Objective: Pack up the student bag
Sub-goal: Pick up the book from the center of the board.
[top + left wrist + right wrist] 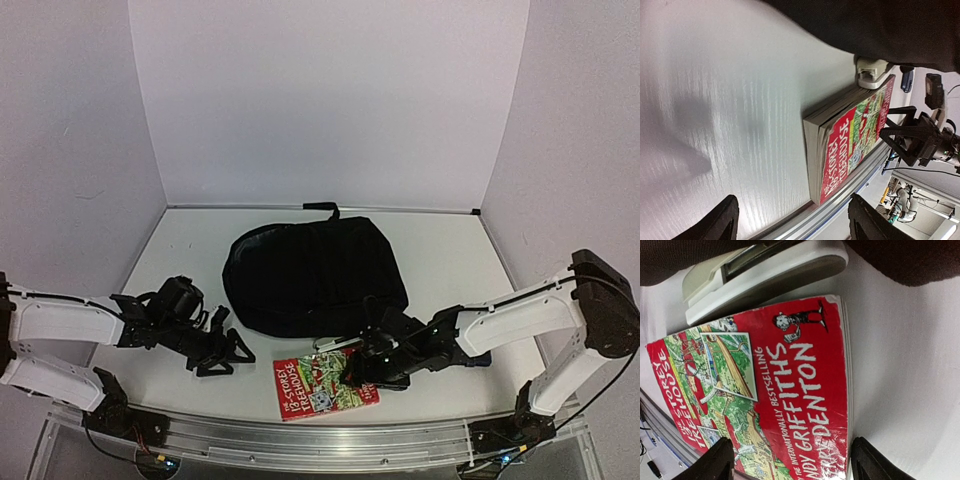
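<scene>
Right gripper [352,373] released over book [318,392], lower centre; I set jaws astride its right edge before clenching; left gripper [222,358] released.

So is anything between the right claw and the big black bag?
Yes. A white stapler lies between the student bag and the red book, and the open right claw is over that book.

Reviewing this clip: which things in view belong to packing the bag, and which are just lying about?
Belongs to the job: student bag, black, mid-table; red paperback book and white stapler beside it, probably to be packed; right end effector, open over the book.
Just there: table; aluminium rail at its near edge.
</scene>
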You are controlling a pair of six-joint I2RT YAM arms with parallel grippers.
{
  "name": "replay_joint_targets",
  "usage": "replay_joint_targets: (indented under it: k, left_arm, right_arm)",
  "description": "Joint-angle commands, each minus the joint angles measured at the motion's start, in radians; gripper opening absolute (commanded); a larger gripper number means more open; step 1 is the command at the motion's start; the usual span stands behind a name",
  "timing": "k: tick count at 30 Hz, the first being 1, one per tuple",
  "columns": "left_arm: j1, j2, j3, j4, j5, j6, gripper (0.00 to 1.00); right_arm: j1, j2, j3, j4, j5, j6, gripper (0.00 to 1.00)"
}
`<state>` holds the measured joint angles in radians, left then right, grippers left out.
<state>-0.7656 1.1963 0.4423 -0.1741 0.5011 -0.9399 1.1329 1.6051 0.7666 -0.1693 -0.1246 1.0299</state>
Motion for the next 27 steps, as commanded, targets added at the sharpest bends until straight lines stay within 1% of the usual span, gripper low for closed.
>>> replay_joint_targets:
  k: [1, 4, 7, 9, 11, 16, 18, 21, 27]
  left_arm:
    - [-0.047, 0.079, 0.020, 0.116, 0.036, -0.036, 0.69]
    - [-0.068, 0.144, 0.045, 0.146, 0.041, -0.030, 0.67]
    - [-0.081, 0.207, 0.058, 0.170, 0.050, -0.027, 0.65]
    - [-0.085, 0.244, 0.064, 0.170, 0.054, -0.025, 0.65]
    - [-0.086, 0.272, 0.065, 0.211, 0.061, -0.026, 0.64]
    - [-0.086, 0.331, 0.076, 0.265, 0.086, -0.031, 0.60]
    - [-0.086, 0.343, 0.074, 0.297, 0.099, -0.038, 0.57]
    - [-0.087, 0.333, 0.062, 0.358, 0.109, -0.054, 0.55]
    - [-0.087, 0.277, 0.055, 0.378, 0.079, -0.051, 0.50]
  right_arm:
    - [-0.029, 0.020, 0.001, 0.129, -0.042, -0.004, 0.74]
    - [-0.062, 0.016, -0.029, 0.188, -0.082, -0.030, 0.72]
    - [-0.107, 0.020, -0.080, 0.309, -0.180, -0.042, 0.70]
    - [-0.115, 0.033, -0.081, 0.338, -0.219, -0.066, 0.69]
    - [-0.115, 0.045, -0.076, 0.356, -0.246, -0.083, 0.67]
    - [-0.120, 0.070, -0.081, 0.423, -0.288, -0.085, 0.59]
    - [-0.122, 0.081, -0.088, 0.472, -0.314, -0.069, 0.55]
    - [-0.122, 0.102, -0.094, 0.536, -0.348, -0.040, 0.52]
    - [-0.121, 0.148, -0.097, 0.590, -0.374, -0.014, 0.47]
